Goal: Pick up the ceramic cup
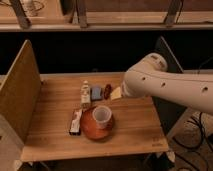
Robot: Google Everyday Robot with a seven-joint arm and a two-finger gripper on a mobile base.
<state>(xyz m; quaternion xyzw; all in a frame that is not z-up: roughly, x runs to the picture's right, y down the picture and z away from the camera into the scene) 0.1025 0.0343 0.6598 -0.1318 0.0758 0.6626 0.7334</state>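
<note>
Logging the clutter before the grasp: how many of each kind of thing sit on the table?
ceramic cup: 1
plate: 1
small packaged items: 4
Total: 6
The end effector hangs over the table's rear, right of the far items.

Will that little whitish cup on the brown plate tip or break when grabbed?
The small whitish ceramic cup looks stiff and probably breakable if dropped. It stands upright on the reddish-brown round plate, so a nudge might slide it. Its tapered sides could slip in a grip. The gripper is mostly out of sight; only a fingertip shows beside the white arm.
</note>
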